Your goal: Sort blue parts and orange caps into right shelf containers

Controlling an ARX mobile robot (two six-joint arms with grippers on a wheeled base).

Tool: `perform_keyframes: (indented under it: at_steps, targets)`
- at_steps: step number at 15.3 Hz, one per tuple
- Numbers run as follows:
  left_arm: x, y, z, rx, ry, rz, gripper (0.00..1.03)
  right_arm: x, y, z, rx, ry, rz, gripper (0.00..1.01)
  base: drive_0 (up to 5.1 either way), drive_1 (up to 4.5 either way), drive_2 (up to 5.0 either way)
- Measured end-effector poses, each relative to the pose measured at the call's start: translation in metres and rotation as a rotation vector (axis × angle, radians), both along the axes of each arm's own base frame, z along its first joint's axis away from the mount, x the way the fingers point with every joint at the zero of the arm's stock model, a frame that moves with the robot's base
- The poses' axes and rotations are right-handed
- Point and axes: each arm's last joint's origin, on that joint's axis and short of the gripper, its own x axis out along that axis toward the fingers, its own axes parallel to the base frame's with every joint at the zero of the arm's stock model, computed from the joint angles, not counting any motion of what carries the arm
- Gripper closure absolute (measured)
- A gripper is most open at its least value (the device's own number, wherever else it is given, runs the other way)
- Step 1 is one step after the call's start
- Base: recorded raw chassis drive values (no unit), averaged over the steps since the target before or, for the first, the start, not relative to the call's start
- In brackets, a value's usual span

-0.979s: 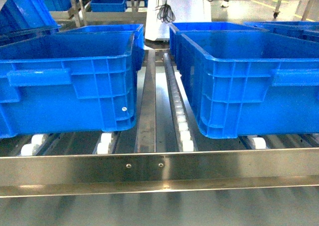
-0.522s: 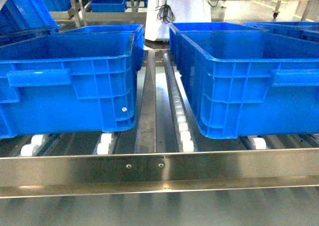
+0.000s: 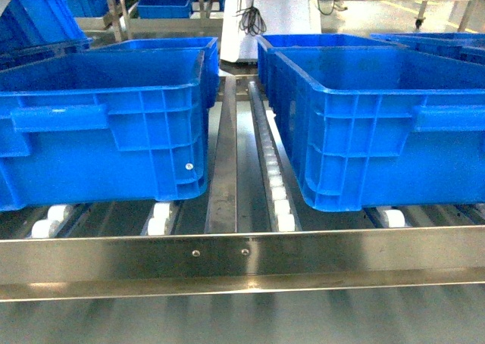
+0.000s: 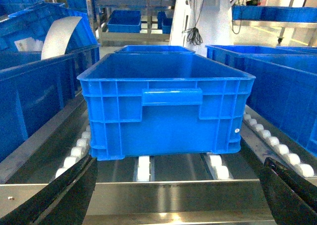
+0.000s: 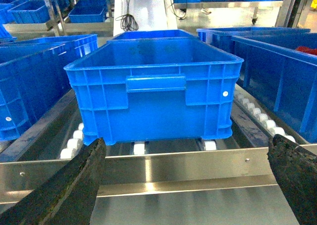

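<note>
No blue parts or orange caps show in any view. Two of the shelf containers stand on the roller shelf in the head view, a big blue crate on the left and one on the right; their insides are hidden from here. Neither gripper appears in the head view. My left gripper is open and empty, facing the handle side of a blue crate. My right gripper is also open and empty, in front of another blue crate.
A steel front rail runs across below the crates, with white rollers and a steel divider between them. More blue crates stand behind and beside. Something red lies in the far right crate. A curved white sheet sticks out at left.
</note>
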Motion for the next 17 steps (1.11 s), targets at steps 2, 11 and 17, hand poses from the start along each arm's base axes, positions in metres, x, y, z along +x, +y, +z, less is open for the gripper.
perform_keyframes:
  at_steps: [2,11,17]
  targets:
    - [0.0000,0.0000,0.0000,0.000,0.000,0.000,0.05,0.0000,0.0000,0.0000,0.000,0.000,0.000,0.03,0.0,0.00,0.0]
    - [0.0000,0.0000,0.0000,0.000,0.000,0.000,0.05,0.0000,0.0000,0.0000,0.000,0.000,0.000,0.03,0.0,0.00,0.0]
    - [0.0000,0.0000,0.0000,0.000,0.000,0.000,0.05,0.0000,0.0000,0.0000,0.000,0.000,0.000,0.03,0.0,0.00,0.0]
